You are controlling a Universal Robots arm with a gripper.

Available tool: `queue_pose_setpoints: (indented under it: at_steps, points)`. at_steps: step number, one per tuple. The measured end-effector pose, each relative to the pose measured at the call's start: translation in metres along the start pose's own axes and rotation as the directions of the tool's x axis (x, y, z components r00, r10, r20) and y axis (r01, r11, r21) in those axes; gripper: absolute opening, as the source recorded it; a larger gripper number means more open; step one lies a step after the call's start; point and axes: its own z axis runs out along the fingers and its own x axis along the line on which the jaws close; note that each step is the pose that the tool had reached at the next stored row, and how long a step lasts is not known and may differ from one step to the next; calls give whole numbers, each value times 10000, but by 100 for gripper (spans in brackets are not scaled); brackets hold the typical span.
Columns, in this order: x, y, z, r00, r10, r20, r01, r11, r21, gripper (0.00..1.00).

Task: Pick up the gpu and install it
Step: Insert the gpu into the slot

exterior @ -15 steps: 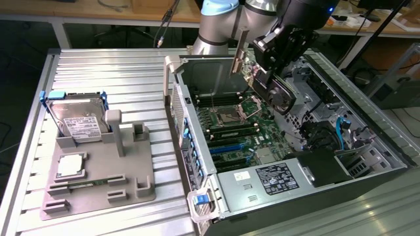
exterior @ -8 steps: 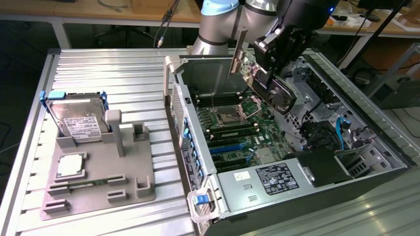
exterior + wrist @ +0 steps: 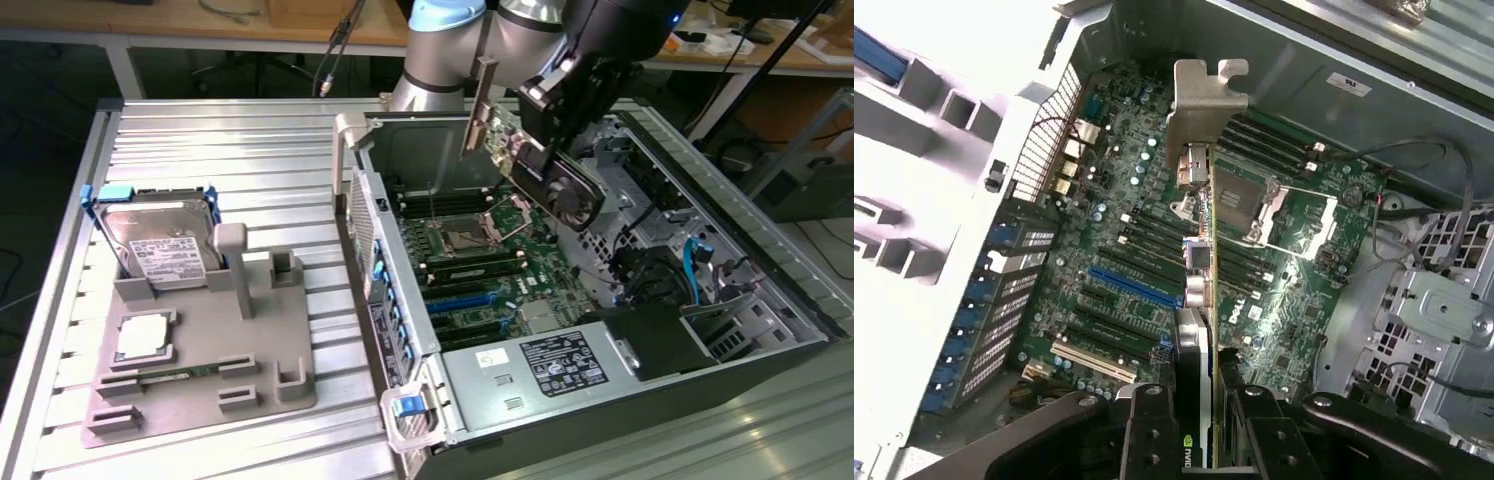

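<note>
The gpu (image 3: 545, 170) hangs tilted in the air above the open computer case, its silver bracket (image 3: 478, 108) pointing up toward the case's far wall. My gripper (image 3: 567, 105) is shut on the card's upper part. In the wrist view the gpu (image 3: 1201, 290) is seen edge-on between the black fingers (image 3: 1146, 432), with its bracket (image 3: 1204, 100) at the far end. It hovers over the green motherboard (image 3: 1114, 230), apart from the blue expansion slot (image 3: 1134, 288) and the other slots beside it.
The case (image 3: 400, 330) lies on its side with the motherboard (image 3: 467, 265), power supply (image 3: 561, 365) and cables exposed. On the exterior view's left a grey fixture (image 3: 267, 385) holds a silver hard drive (image 3: 160, 245), a square chip (image 3: 144, 338) and a memory stick (image 3: 167, 375).
</note>
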Motion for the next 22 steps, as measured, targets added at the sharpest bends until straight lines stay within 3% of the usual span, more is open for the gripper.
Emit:
queue_pose_setpoints:
  at_steps: [4,6,7,8,9,11,22]
  points:
    - [0,0,0,9961,-882,-40,881,9961,-45,27]
    - [0,0,0,9945,-1046,-47,1045,9945,-54,27]
    - [-2,-1,2,9883,-1523,-67,1522,9883,-79,27]
    - [-4,-2,8,9765,-2153,-91,2152,9765,-115,27]
    - [-4,-2,10,9686,-2485,-102,2483,9686,-135,27]
    - [-4,-2,13,9590,-2830,-114,2828,9590,-156,27]
    - [-3,-3,16,9370,-3490,-134,3487,9370,-199,27]
